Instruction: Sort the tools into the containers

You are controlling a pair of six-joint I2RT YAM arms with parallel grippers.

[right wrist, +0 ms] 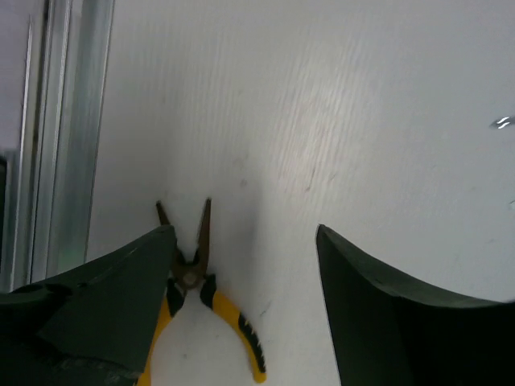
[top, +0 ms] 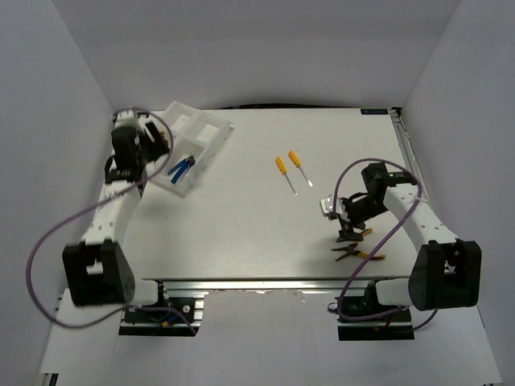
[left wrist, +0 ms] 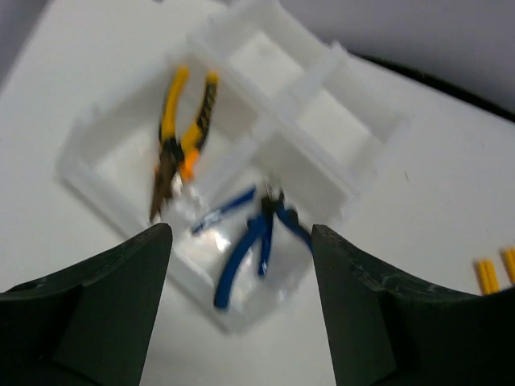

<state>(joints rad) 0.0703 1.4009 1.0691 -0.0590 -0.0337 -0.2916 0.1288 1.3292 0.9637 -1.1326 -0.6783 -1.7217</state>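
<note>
The white divided tray [top: 206, 133] lies at the back left. In the left wrist view the tray [left wrist: 338, 121] holds yellow-black pliers [left wrist: 182, 129] in one compartment and blue pliers [left wrist: 256, 237] in the nearest one; the blue pliers [top: 181, 167] also show from above. My left gripper [top: 158, 145] hangs open and empty above the tray's near corner [left wrist: 241, 305]. Two orange-yellow screwdrivers [top: 283, 172] [top: 298, 167] lie mid-table. My right gripper [top: 348, 217] is open [right wrist: 245, 305] just above the table, beside yellow-black pliers [right wrist: 205, 281] whose nose is spread and partly behind my left finger.
The same pair of pliers [top: 356, 254] lies near the table's front edge, just in front of the right gripper. An aluminium rail [right wrist: 64, 121] runs along the table edge. White walls enclose the table on three sides. The screwdriver handles [left wrist: 495, 273] show at the left wrist view's right edge.
</note>
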